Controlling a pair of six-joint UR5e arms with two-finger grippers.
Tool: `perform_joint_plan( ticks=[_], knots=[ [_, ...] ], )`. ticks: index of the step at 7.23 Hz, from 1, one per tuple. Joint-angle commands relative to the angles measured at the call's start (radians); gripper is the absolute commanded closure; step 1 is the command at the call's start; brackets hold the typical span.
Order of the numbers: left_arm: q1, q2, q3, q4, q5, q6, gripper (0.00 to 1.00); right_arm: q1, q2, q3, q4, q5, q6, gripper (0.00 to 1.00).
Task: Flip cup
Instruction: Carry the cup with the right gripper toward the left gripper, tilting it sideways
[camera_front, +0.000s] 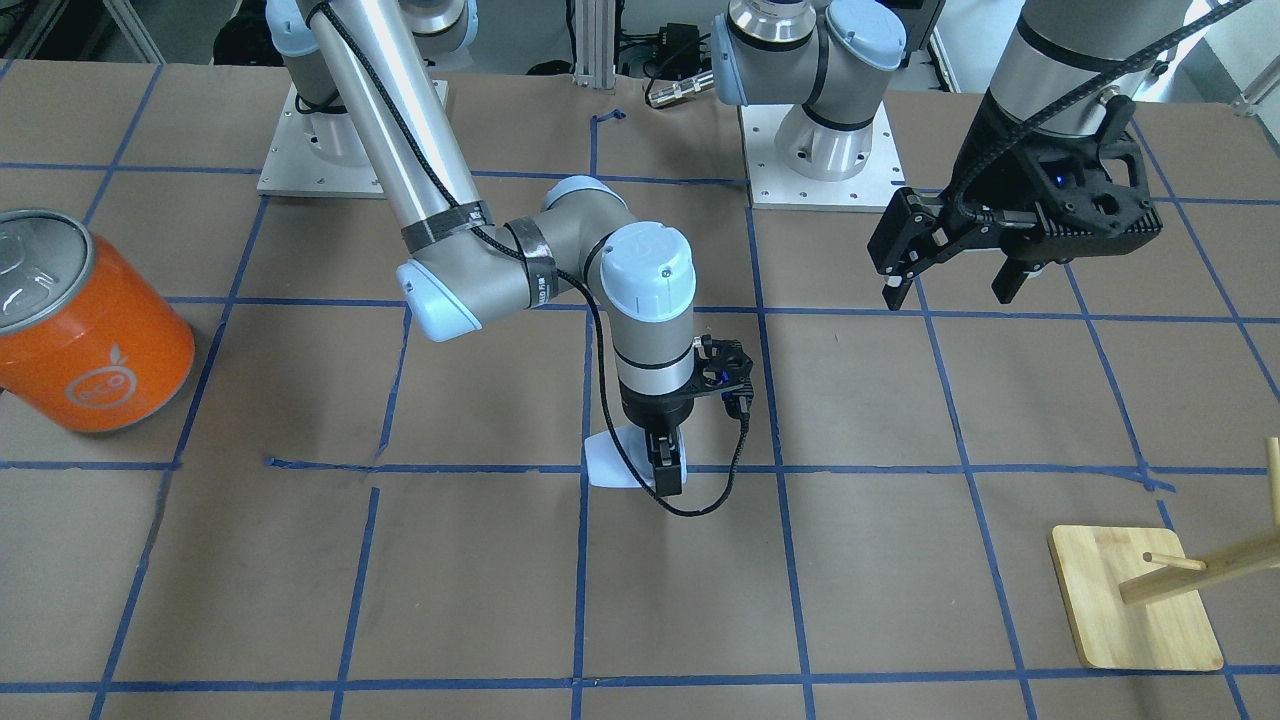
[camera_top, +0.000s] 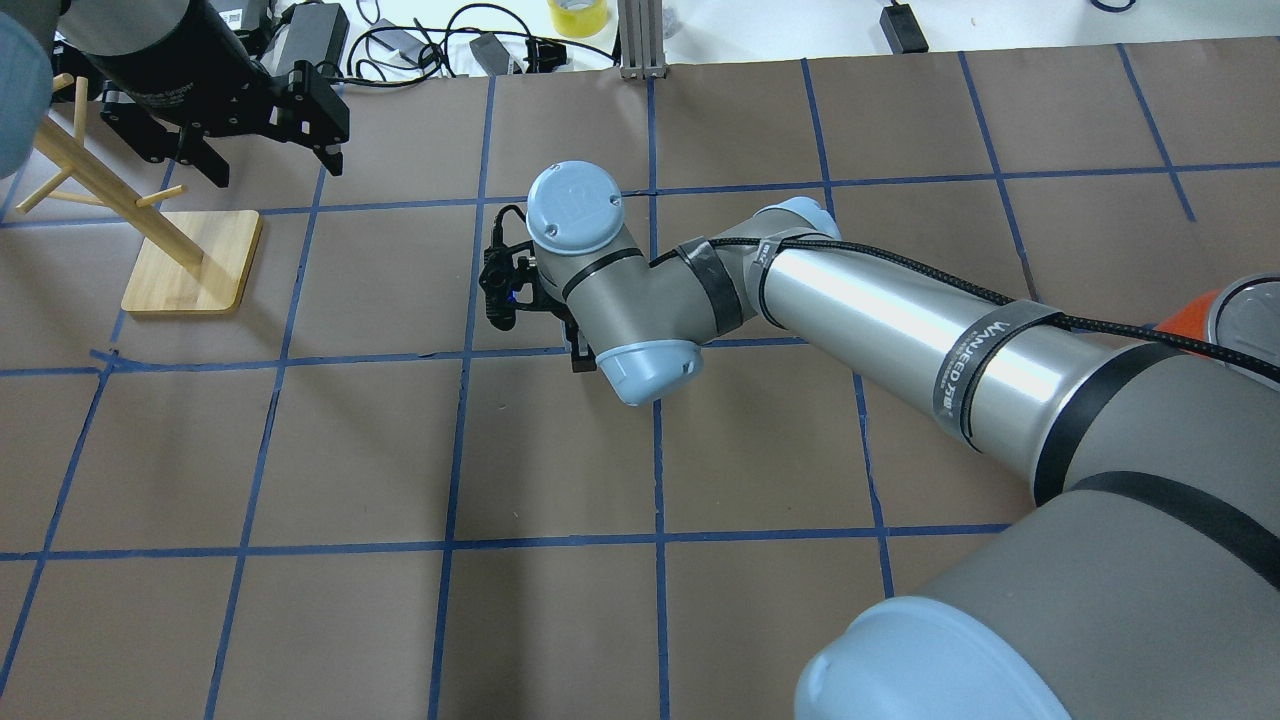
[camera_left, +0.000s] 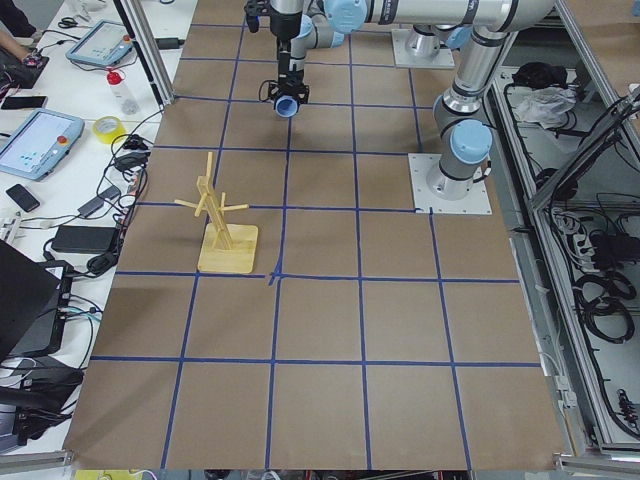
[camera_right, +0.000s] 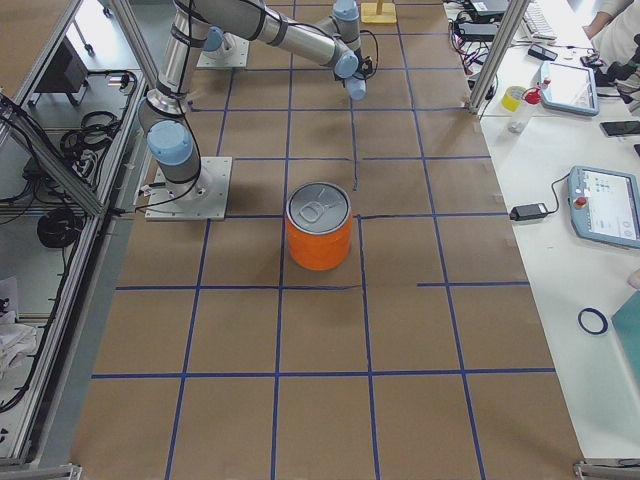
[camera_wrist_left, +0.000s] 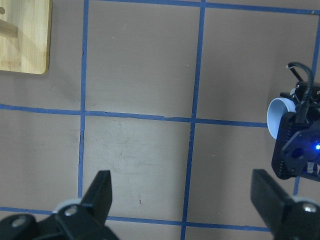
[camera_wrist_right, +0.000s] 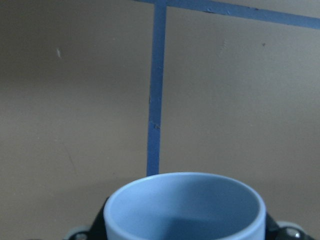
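The cup (camera_front: 612, 460) is a small pale blue-white tumbler near the middle of the table, low over the brown paper. My right gripper (camera_front: 665, 468) points straight down and is shut on it. In the right wrist view the cup's open mouth (camera_wrist_right: 185, 205) faces the camera, with a black finger on each side. The cup also shows in the left wrist view (camera_wrist_left: 276, 117) and the exterior left view (camera_left: 286, 106). In the overhead view my right wrist hides it. My left gripper (camera_front: 948, 290) hangs open and empty, high above the table; it also shows in the overhead view (camera_top: 275, 165).
A large orange can (camera_front: 90, 330) with a silver lid stands well in from the table's end on my right side. A wooden peg rack on a square base (camera_front: 1135, 610) stands on my left side, below my left gripper. Blue tape lines grid the paper.
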Motion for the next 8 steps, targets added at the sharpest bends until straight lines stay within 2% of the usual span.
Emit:
perform_joint_plan(
  ticks=[1, 6, 8],
  knots=[
    [0.001, 0.000, 0.000, 0.000, 0.000, 0.000, 0.00, -0.006, 0.008, 0.026, -0.073, -0.001, 0.007, 1.00],
    [0.001, 0.000, 0.000, 0.000, 0.005, 0.002, 0.00, -0.032, 0.000, 0.049, -0.073, 0.008, 0.081, 1.00],
    [0.001, 0.000, 0.000, 0.000, 0.005, 0.000, 0.00, -0.031, 0.001, 0.046, -0.083, 0.039, 0.084, 1.00]
  ],
)
